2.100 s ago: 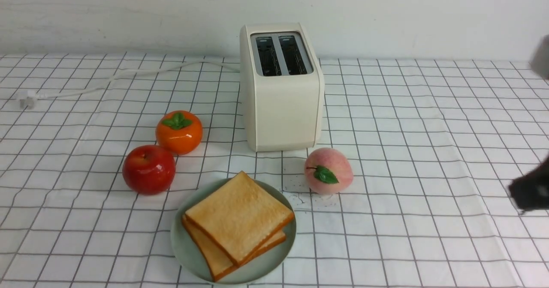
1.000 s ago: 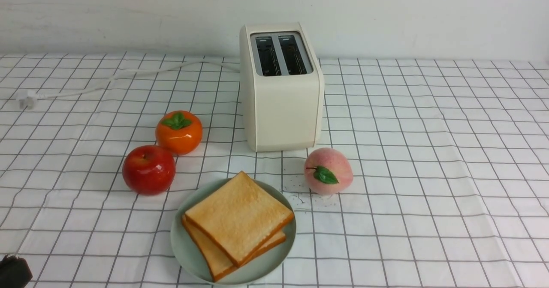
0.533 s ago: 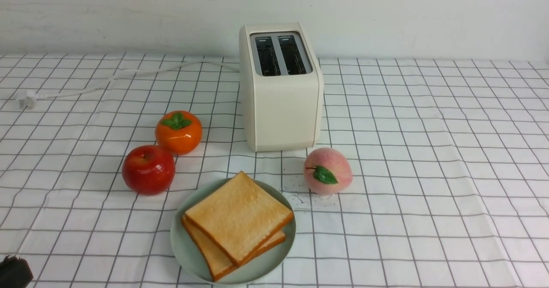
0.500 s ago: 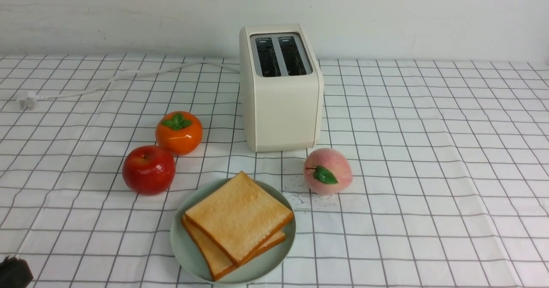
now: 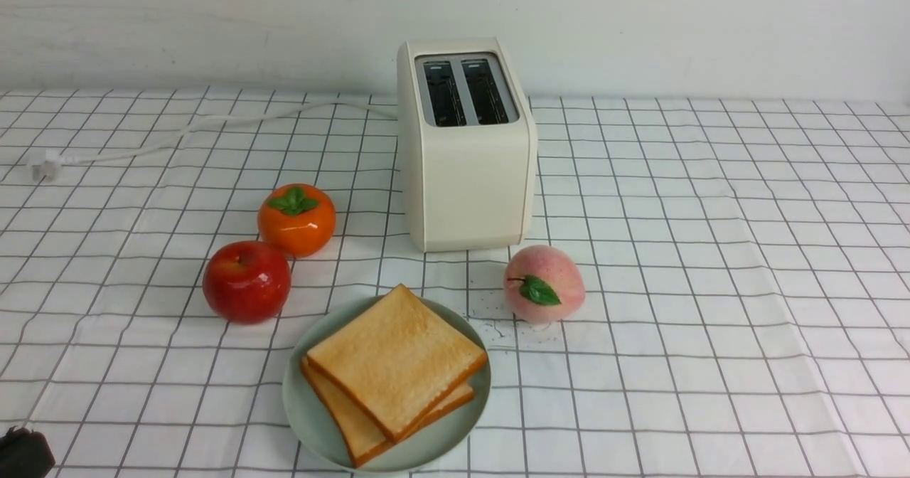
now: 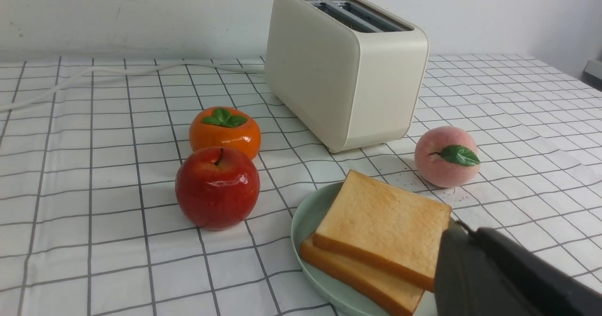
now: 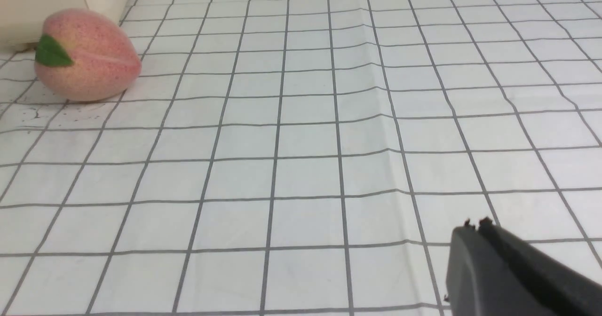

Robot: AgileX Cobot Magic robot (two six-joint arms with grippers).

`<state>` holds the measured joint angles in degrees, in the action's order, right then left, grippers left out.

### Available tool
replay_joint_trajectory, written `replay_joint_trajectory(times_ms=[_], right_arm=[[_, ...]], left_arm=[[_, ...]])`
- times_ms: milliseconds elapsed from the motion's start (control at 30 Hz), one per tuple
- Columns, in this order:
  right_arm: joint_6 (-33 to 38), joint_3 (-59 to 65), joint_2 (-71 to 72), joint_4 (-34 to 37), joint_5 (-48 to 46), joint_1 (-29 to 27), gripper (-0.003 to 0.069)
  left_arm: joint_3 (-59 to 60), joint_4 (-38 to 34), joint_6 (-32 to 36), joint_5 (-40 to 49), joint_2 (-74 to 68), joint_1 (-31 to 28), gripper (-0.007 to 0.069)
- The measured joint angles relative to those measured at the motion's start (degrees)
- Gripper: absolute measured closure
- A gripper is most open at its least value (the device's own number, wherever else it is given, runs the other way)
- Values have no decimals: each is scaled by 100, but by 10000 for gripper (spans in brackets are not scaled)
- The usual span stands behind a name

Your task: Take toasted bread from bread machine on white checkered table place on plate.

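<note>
You face a plain white wall (image 5: 640, 23) at 12 o'clock; it runs the full width of the front view and carries faint smudges and streaks toward 10 o'clock. Its lower edge meets the work surface in a straight horizontal line. In the left wrist view, the wall turns a corner at the far right, where a grey ledge (image 6: 593, 71) shows. Lighting is even and diffuse; shadows are soft. No window or floor is visible.

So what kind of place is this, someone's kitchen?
More likely a staged kitchen tabletop than a real one: a toaster and a plate of toast sit on a checkered cloth before a bare wall, with glossy, fake-looking fruit.
</note>
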<state>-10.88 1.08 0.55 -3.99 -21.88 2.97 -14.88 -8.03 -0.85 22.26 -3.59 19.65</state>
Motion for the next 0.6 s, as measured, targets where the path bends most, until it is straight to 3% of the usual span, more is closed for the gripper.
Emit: replay_joint_trajectory(times_ms=[600], right_arm=[[0,0,0,4,-4,0,669]], left_arm=[[0,0,0,2,0,0,612]])
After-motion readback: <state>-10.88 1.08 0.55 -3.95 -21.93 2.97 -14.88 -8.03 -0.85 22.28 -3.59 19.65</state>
